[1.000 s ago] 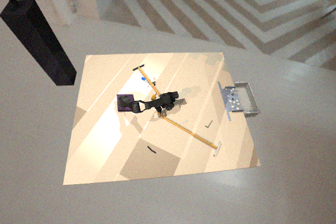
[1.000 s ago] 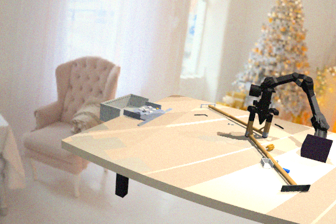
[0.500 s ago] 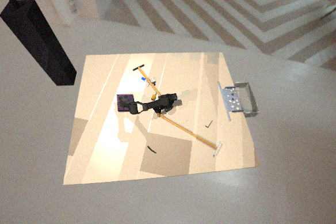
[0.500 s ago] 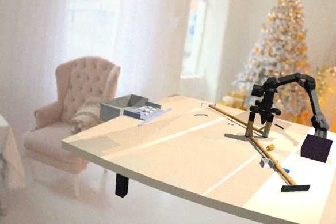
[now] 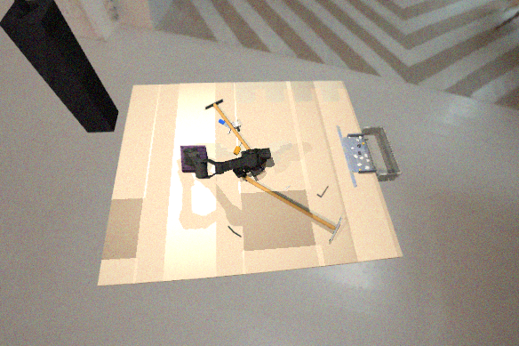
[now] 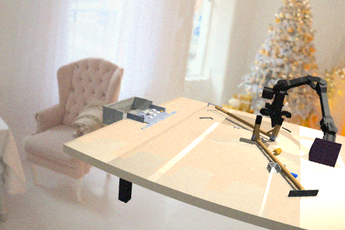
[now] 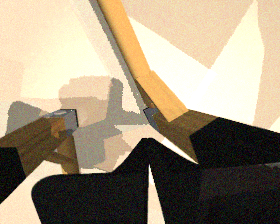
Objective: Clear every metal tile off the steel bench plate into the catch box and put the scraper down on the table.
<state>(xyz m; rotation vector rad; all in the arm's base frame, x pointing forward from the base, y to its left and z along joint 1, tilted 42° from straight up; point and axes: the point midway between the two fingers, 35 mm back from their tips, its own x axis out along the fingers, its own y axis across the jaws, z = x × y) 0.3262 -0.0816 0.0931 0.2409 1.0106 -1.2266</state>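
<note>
Hand [image 5: 252, 169] [image 6: 273, 125] [image 7: 149, 141] pressed together | pointing down | between two upright posts [image 6: 257, 128] [image 7: 33, 142] | arm [image 5: 227, 165] [image 6: 324, 101] arched above table [image 5: 200, 263] [image 6: 177, 154] [image 7: 26, 80]
</note>
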